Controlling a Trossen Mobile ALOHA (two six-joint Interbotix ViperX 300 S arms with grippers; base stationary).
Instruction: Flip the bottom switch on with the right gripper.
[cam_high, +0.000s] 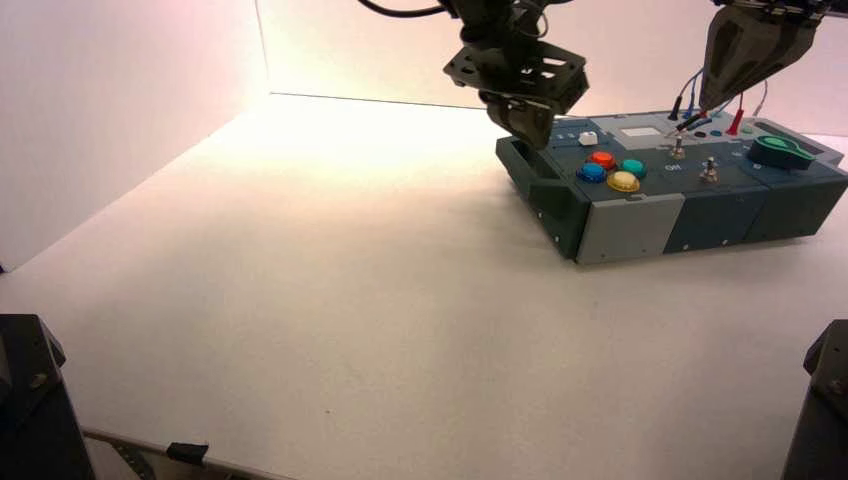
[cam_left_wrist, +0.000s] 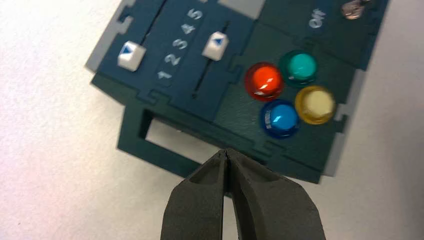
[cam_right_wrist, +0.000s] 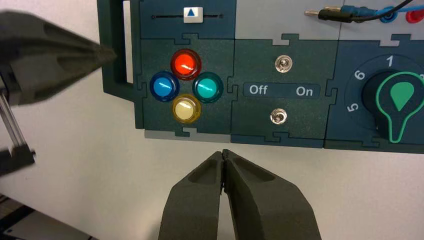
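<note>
Pressed together at their tips, the fingers of my right gripper (cam_right_wrist: 225, 151) show closest to the lens, hanging above the work with nothing between them. Ahead of them and over toward the knob side is the bottom switch (cam_right_wrist: 278, 116), a small silvery toggle by the box's near edge; its lever seems short from above, and I can't be sure which way it leans. Beyond it come the Off/On label (cam_right_wrist: 281, 90) and the twin toggle (cam_right_wrist: 283, 63).

On the handle side of that switch panel, four round buttons sit clustered: red (cam_right_wrist: 185, 64), blue (cam_right_wrist: 164, 86), green (cam_right_wrist: 207, 87) and yellow (cam_right_wrist: 186, 109). The green-outlined knob (cam_right_wrist: 400, 100) is on the opposite side. Farther out from my fingers, wire plugs (cam_right_wrist: 336, 15) lie across the pale grey panel.

Pale table (cam_right_wrist: 150, 175) borders the box (cam_high: 725, 215) along its near edge, and shows through the slot in the end handle (cam_left_wrist: 145, 125). My left gripper (cam_left_wrist: 225, 151) waits by that handle, fingers together.
</note>
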